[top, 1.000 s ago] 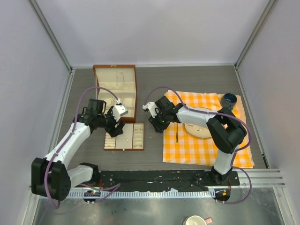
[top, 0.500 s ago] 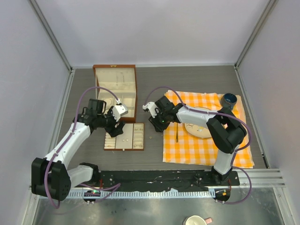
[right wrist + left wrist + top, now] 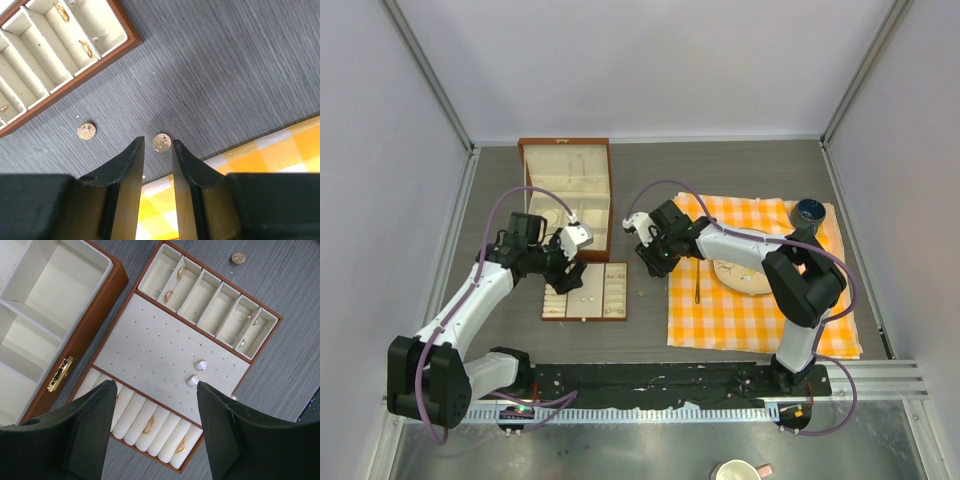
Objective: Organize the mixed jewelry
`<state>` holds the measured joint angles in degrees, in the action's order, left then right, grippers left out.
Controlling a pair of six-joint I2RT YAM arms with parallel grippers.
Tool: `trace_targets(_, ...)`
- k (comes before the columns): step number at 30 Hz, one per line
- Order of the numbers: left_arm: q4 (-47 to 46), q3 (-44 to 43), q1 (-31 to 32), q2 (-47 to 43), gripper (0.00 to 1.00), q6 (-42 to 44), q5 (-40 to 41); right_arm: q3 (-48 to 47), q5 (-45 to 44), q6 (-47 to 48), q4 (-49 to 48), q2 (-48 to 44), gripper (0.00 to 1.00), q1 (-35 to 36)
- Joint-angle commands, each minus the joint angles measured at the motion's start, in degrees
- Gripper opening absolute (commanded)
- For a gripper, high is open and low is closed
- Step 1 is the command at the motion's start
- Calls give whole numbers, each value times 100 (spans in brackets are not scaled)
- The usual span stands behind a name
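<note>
The brown jewelry tray (image 3: pixel 586 291) lies in front of the open wooden box (image 3: pixel 567 190). In the left wrist view the tray (image 3: pixel 260 347) holds several gold rings in its slots and rolls, and two pearl-like studs (image 3: pixel 200 365) on the dotted pad. My left gripper (image 3: pixel 156 385) hangs open and empty over the tray's roll row. My right gripper (image 3: pixel 158 146) is open a narrow gap, its tips on either side of a small gold disc (image 3: pixel 161 142) lying on the table. A second gold disc (image 3: pixel 86 131) lies to its left. No silver hoop bracelet shows.
An orange checked cloth (image 3: pixel 760 300) with a plate (image 3: pixel 745 268) and cutlery (image 3: pixel 697 290) lies at the right, its edge just under my right gripper. A dark blue cup (image 3: pixel 810 210) stands at its far corner. The tray's corner (image 3: pixel 132 40) is close by.
My right gripper has shifted slightly up and to the left in the top view. The left arm has hardly moved.
</note>
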<state>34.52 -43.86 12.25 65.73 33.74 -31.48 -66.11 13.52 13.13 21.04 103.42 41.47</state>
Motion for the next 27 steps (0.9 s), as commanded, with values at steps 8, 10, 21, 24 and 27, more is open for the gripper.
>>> trace_targets(8,-148,9,-30,-122,70,124,2,-201,2,15,-64,-41,32,-25)
trace_targets(10,-148,9,-21,-114,70,133,2,-210,-16,32,-65,-23,32,-25)
trace_targets(21,-148,26,-30,-122,69,133,11,-201,-95,58,-82,56,29,-25)
trace_targets(24,-156,26,-30,-122,69,124,11,-210,-112,67,-91,73,28,-25)
trace_targets(27,-156,35,-30,-122,69,133,2,-192,-130,85,-91,91,28,-25)
